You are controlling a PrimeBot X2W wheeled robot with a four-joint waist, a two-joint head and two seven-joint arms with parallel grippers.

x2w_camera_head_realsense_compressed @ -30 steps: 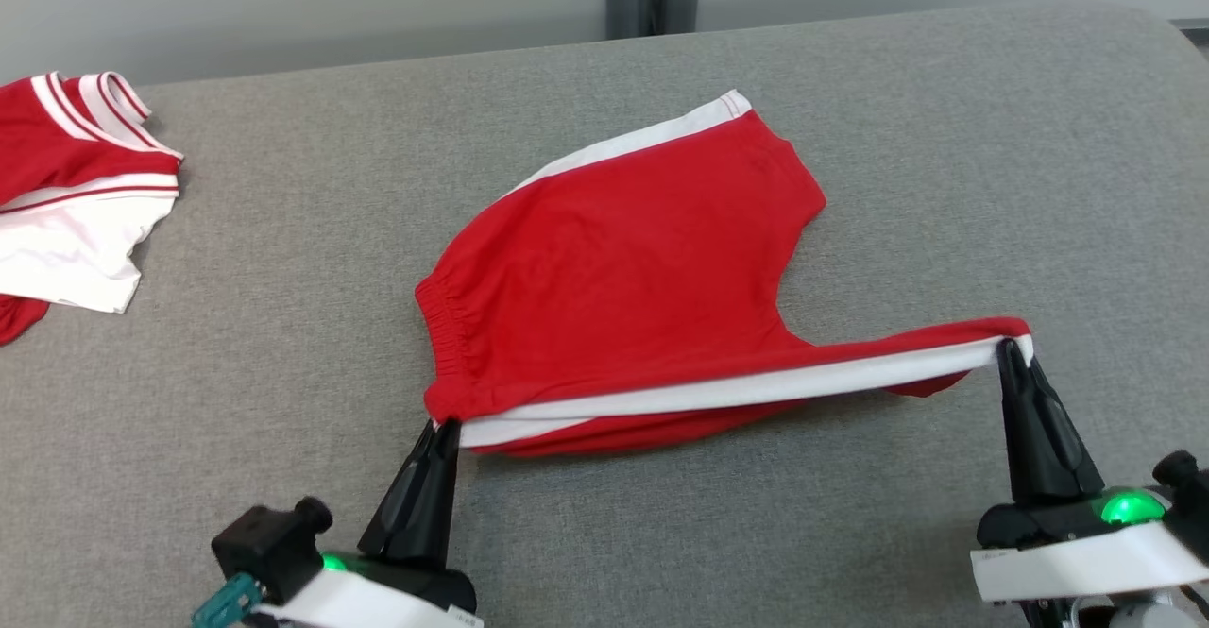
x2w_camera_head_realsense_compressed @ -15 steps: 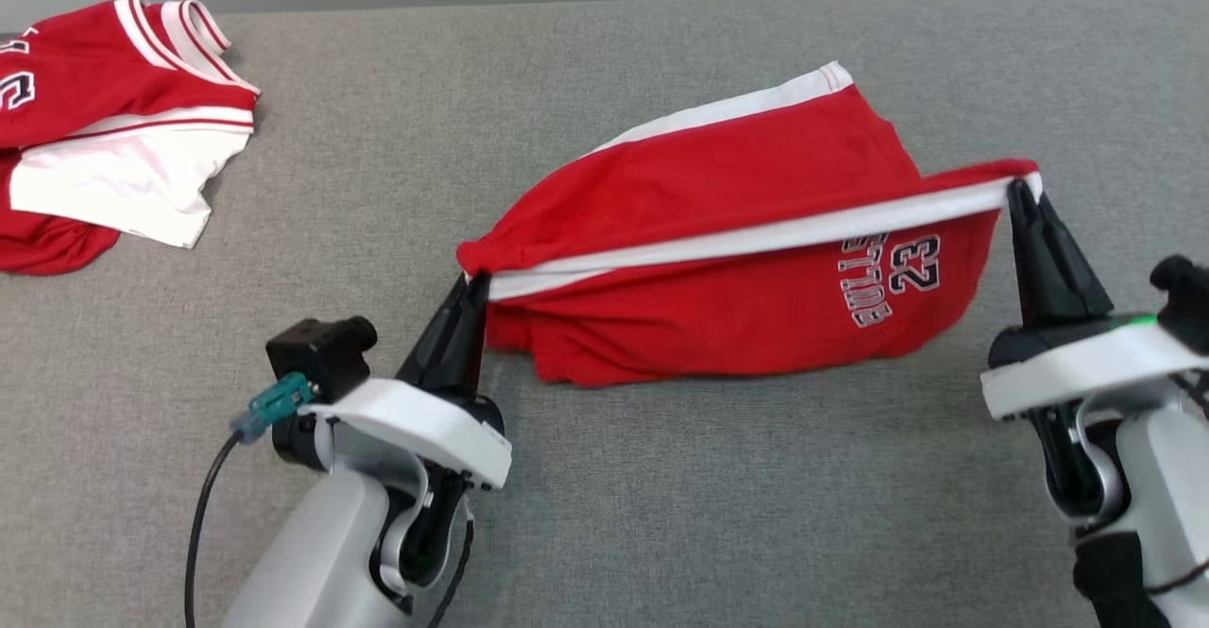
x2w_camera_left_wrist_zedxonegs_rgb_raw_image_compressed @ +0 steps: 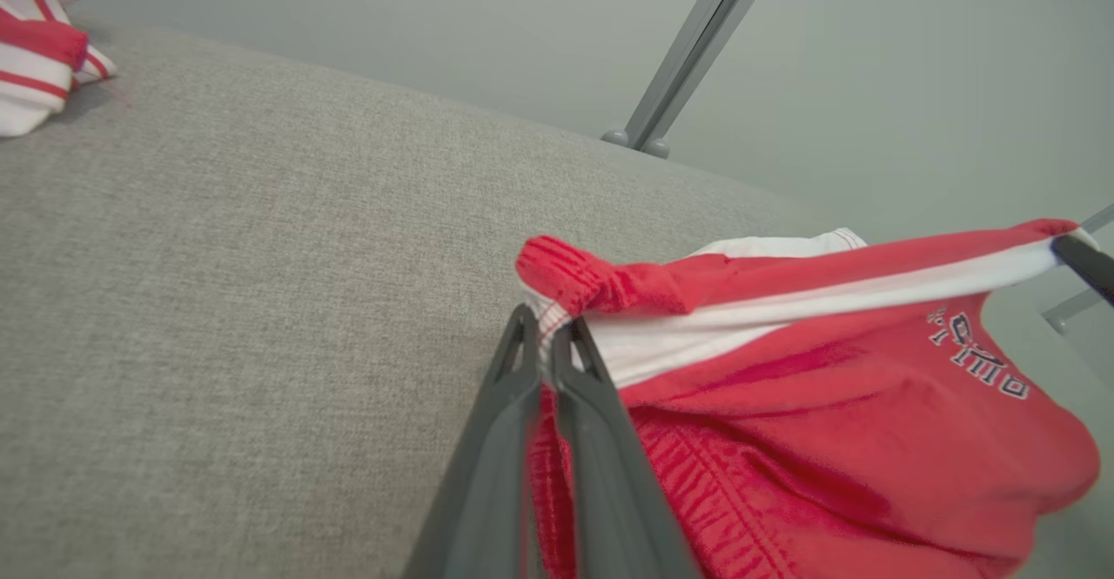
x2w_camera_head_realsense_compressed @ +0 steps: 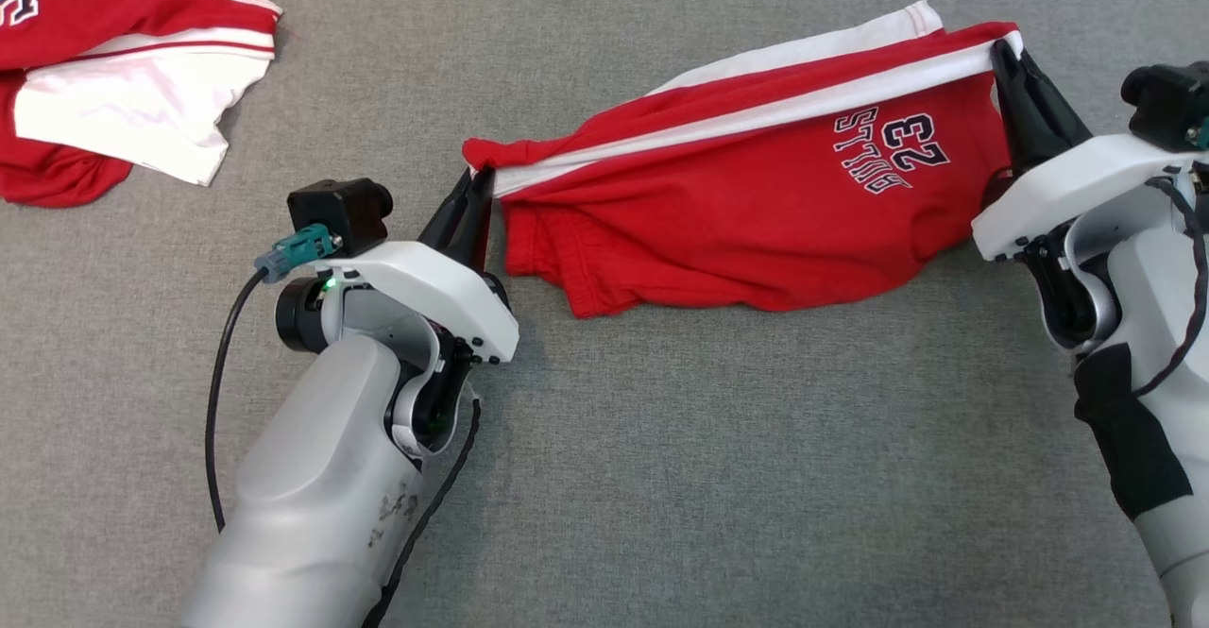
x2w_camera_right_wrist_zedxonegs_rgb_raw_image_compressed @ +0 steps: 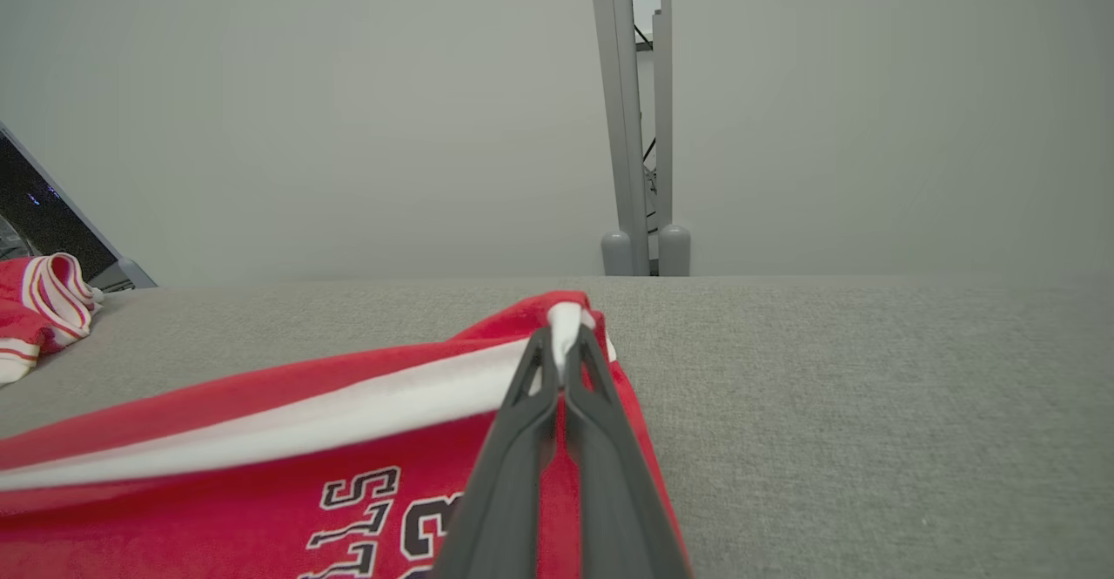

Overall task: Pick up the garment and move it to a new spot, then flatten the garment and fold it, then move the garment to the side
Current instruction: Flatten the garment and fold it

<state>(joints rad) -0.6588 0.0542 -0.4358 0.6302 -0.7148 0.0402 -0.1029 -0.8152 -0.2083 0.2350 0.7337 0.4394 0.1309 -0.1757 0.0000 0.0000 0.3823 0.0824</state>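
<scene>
Left claw (x2w_camera_head_realsense_compressed: 483, 181) and right claw (x2w_camera_head_realsense_compressed: 1000, 51), each pinching the striped edge of the red-and-white cotton shorts (x2w_camera_head_realsense_compressed: 756, 198), have carried it up-frame: folding underway.

Red shorts (x2w_camera_head_realsense_compressed: 718, 203) with white side stripe, number 23 print, lifted, stretched taut, lower edge sagging

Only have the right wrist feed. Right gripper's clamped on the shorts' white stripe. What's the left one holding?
Observer: The left gripper is shut on the red shorts at the bunched waistband.
Operator: Cloth between them slack?
Observer: The white stripe runs nearly straight across to the right gripper; red fabric sags below it.
Operator: Red-white bit at my left edge?
Observer: A crumpled red and white jersey on the grey surface, apart from the shorts.
</scene>
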